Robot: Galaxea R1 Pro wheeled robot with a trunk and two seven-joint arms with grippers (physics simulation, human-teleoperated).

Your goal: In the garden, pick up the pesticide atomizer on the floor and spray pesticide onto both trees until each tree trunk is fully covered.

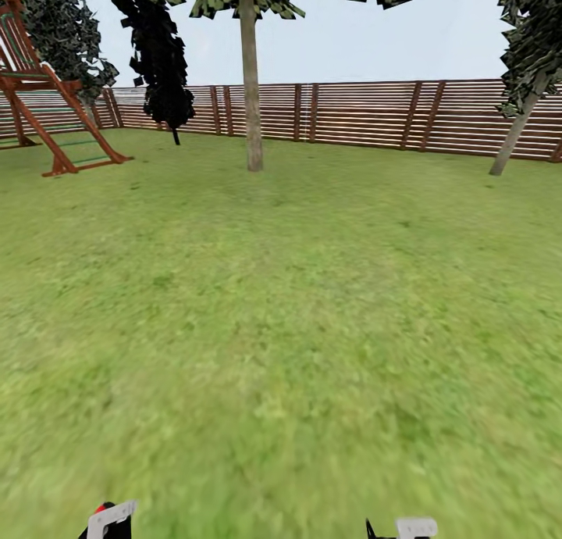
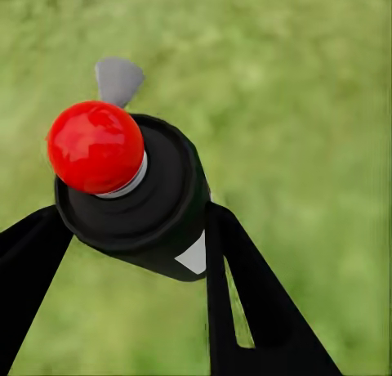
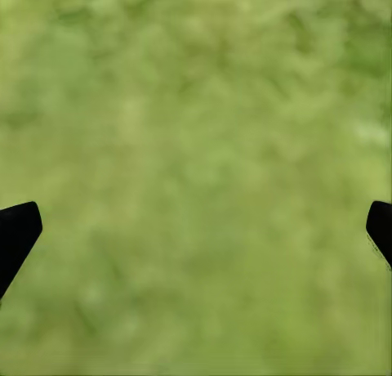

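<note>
1. Two grippers are seen at the near edge of the head view: the left gripper [image 1: 109, 521] at the lower left and the right gripper [image 1: 406, 528] at the lower right, both above the grass floor [image 1: 281, 328].
2. The pesticide atomizer [image 2: 143, 192] is clamped between the dark fingers [image 2: 261, 311] of the left gripper [image 2: 131, 253], which are closed against its black body; its red tip [image 2: 95, 145] and a white patch are visible in the left wrist view.
3. In the head view, the atomizer's red tip is just seen beside the left gripper at the bottom edge.
4. The right gripper [image 3: 196, 229] is spread wide, its two dark fingertips [image 3: 16, 233] at opposite edges of the right wrist view, with nothing but blurred grass between them.
5. A straight grey-brown tree trunk [image 1: 250, 78] is stood far ahead, slightly left of centre, in front of the slatted wooden fence [image 1: 367, 117].
6. A second, leaning trunk [image 1: 515, 133] is seen at the far right by the fence.
7. A wooden playhouse [image 1: 47, 94] is placed at the far left, with a dark-foliaged tree [image 1: 160, 62] to its right.
</note>
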